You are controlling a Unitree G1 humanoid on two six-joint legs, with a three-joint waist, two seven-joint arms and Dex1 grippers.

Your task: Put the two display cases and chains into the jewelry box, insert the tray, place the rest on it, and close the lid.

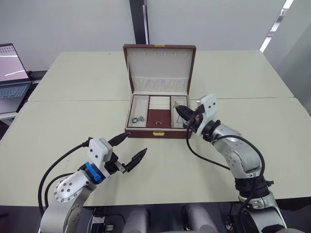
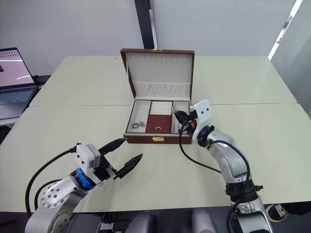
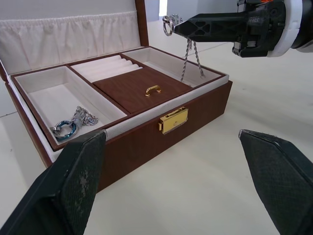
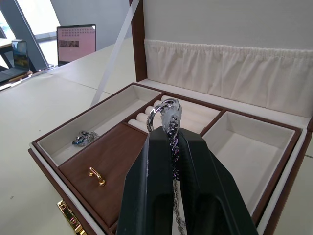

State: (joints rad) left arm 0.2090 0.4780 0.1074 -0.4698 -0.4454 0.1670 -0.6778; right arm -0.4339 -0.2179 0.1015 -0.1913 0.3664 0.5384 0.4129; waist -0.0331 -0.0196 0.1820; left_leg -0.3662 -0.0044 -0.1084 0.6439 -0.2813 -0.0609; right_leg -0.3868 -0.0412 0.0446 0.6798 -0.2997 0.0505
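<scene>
The jewelry box (image 1: 158, 132) stands open mid-table, its lid (image 1: 159, 68) upright behind it. The tray (image 3: 142, 85) sits inside, brown middle with a gold handle. My right gripper (image 1: 177, 108) hovers over the tray's right cream section, shut on a silvery chain (image 3: 188, 56) that hangs from its ring (image 4: 164, 108) down toward that section. In the tray's left section lie a blue ring and a small chain (image 3: 73, 125). My left gripper (image 1: 136, 143) is open, low over the table in front and to the left of the box, holding nothing. The two display cases are out of view.
A laptop (image 1: 12, 77) stands at the table's far left edge. A black cable (image 1: 204, 158) loops from my right wrist over the table in front of the box. Bare tabletop (image 1: 272, 126) lies to both sides of the box.
</scene>
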